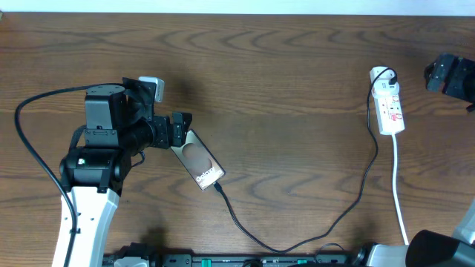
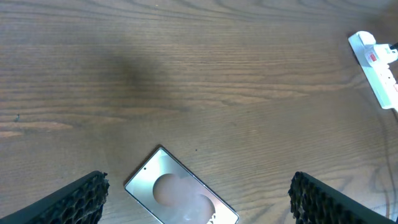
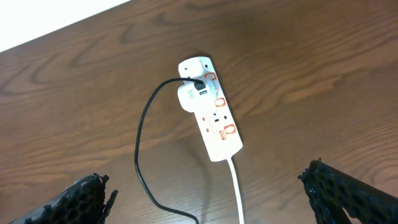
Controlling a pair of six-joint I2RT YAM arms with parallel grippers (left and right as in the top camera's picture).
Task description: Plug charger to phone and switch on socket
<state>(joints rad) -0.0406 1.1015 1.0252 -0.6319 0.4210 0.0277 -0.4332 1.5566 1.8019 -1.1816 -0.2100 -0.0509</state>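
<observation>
**While the Plug Meets the Phone, the Switch Waits**

Since the charger tip touches the lower end of the phone, which lies slantwise on the table left of centre, the step in hand looks like confirming that seat and then flipping the switch. Whether the tip is fully home I cannot tell. The left gripper hovers over the phone's upper end, jaws wide, holding nothing. I judge it should steady the phone rather than nudge it, as any drag could pull the tip loose.

From the phone the charger loops toward the near edge and climbs to the socket, well apart at the right. The right gripper hangs above it, spread wide and empty. One fingertip should press the switch squarely, clear of the cable.

No container shows. The socket's top outlet holds a white adapter with the charger in it.
</observation>
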